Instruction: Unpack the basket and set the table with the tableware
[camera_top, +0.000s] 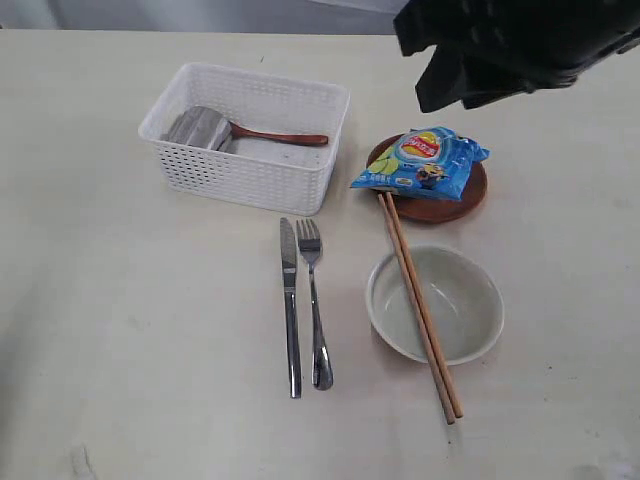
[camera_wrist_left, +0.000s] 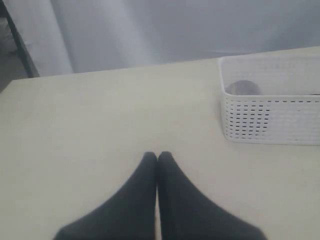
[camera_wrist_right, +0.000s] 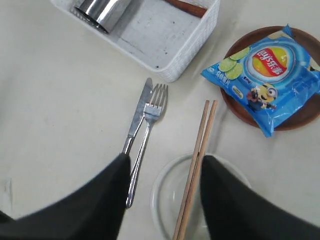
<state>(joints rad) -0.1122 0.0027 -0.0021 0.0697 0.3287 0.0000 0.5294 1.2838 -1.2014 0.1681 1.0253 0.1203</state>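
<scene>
The basket (camera_top: 245, 180) sits on the desk (camera_top: 120, 330), holding a tipped cup (camera_top: 198, 128) and a spoon (camera_top: 280, 136). Beside the basket lie a knife (camera_top: 289, 300), a fork (camera_top: 314, 300), a plate (camera_top: 440, 208) under a chip bag (camera_top: 425, 160), and a bowl (camera_top: 435, 305) crossed by chopsticks (camera_top: 420, 310). The right end effector (camera_wrist_right: 165, 159) points down over the bowl, fingers apart and empty. The left end effector (camera_wrist_left: 157, 157), away from the basket, is pressed closed.

Brown plate (camera_top: 446, 209) largely under chip bag (camera_top: 420, 162); steel cup (camera_top: 198, 128) partly behind basket (camera_top: 240, 176) wall

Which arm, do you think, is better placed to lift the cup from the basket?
Probably left: the cup lies at the left end of the basket; the right gripper hovers over the bowl.
</scene>
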